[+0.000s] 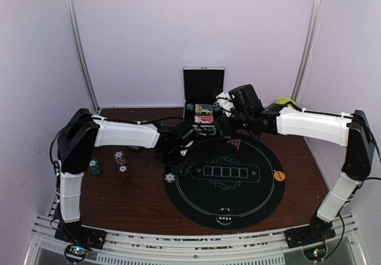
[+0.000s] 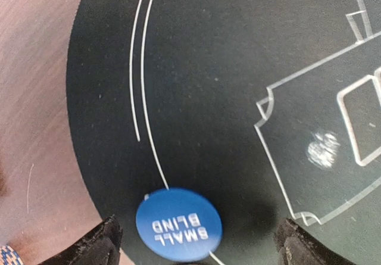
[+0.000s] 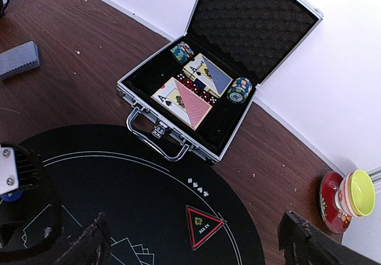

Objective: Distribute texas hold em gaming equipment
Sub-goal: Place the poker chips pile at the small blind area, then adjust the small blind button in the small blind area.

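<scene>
Directly under your left gripper (image 2: 201, 244) lies the blue button (image 2: 178, 223), lettered SMALL BLIND, flat on the rim of the black mat (image 2: 226, 68). The jaws stand spread wide to either side of it and hold nothing. The button half overlaps the mat's white border line; bare wood table (image 2: 36, 98) begins just left of it.

Your right gripper (image 3: 199, 244) is likewise spread and empty, hovering over the far side of the mat, just above the red triangular ALL IN marker (image 3: 204, 222). Just beyond the mat's edge sits the silver case (image 3: 256, 27), lid up, handle toward you. Inside are two chip stacks (image 3: 183, 52) and two card boxes (image 3: 181, 101). A grey-blue card deck (image 3: 18, 59) rests on the wood well to the left of the case. A red and yellow cup (image 3: 351, 196) stands by the wall to the right.

From the top view, loose chips (image 1: 121, 164) sit on the wood left of the mat, near the left arm. An orange button (image 1: 278, 175) rests at the mat's right edge, and a white button (image 1: 224, 219) at its left edge. The mat's centre is open.
</scene>
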`<state>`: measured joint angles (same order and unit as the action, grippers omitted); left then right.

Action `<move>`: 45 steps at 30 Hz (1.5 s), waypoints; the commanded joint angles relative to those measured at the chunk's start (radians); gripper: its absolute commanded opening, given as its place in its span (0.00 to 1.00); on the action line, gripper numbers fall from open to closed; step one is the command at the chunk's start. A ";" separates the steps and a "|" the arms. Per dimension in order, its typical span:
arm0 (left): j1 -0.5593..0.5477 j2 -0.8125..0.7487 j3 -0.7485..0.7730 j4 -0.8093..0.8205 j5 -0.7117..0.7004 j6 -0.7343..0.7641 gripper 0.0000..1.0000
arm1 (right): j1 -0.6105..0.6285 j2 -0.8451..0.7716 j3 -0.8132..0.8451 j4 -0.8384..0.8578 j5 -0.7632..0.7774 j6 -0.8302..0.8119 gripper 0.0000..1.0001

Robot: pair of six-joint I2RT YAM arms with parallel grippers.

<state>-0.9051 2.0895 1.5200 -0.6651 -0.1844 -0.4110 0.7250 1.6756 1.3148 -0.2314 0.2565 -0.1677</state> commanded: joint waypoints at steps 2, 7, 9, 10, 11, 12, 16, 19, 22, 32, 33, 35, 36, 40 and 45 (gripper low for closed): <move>-0.003 0.050 0.050 -0.034 -0.092 0.026 0.93 | -0.001 -0.023 -0.018 0.018 -0.008 0.009 1.00; 0.002 0.057 0.047 -0.057 -0.166 0.023 0.92 | 0.000 -0.026 -0.019 0.020 -0.010 0.009 1.00; 0.008 0.051 0.034 -0.059 -0.171 0.022 0.92 | -0.001 -0.025 -0.020 0.021 -0.013 0.010 1.00; 0.010 0.048 0.027 -0.059 -0.176 0.022 0.92 | -0.001 -0.026 -0.020 0.021 -0.014 0.010 1.00; 0.012 0.046 0.022 -0.059 -0.179 0.021 0.92 | -0.001 -0.027 -0.019 0.021 -0.014 0.010 1.00; 0.013 0.044 0.017 -0.059 -0.184 0.021 0.92 | -0.001 -0.026 -0.020 0.021 -0.015 0.009 1.00; 0.015 0.043 0.008 -0.059 -0.201 0.019 0.92 | -0.001 -0.025 -0.020 0.022 -0.017 0.010 1.00; 0.018 0.044 0.008 -0.059 -0.214 0.016 0.91 | -0.001 -0.025 -0.020 0.020 -0.020 0.010 1.00; 0.023 0.047 0.010 -0.068 -0.228 0.012 0.91 | -0.001 -0.024 -0.020 0.020 -0.022 0.009 1.00; 0.031 0.049 0.011 -0.082 -0.259 0.003 0.91 | -0.001 -0.022 -0.020 0.020 -0.025 0.008 1.00; 0.032 0.048 0.013 -0.082 -0.259 0.003 0.91 | -0.001 -0.023 -0.020 0.020 -0.025 0.008 1.00; 0.032 0.038 0.019 -0.079 -0.260 0.005 0.92 | -0.001 -0.022 -0.020 0.019 -0.023 0.008 1.00; 0.032 0.030 0.024 -0.079 -0.263 0.004 0.92 | -0.001 -0.021 -0.020 0.020 -0.023 0.007 1.00; 0.031 -0.051 0.048 -0.079 -0.270 0.000 0.95 | -0.001 -0.018 -0.020 0.020 -0.024 0.007 1.00; 0.036 -0.210 0.021 -0.089 -0.291 -0.004 0.98 | -0.001 -0.015 -0.020 0.020 -0.024 0.005 1.00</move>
<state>-0.8806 2.0445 1.5478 -0.7433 -0.4362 -0.4057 0.7250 1.6756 1.3025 -0.2268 0.2352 -0.1680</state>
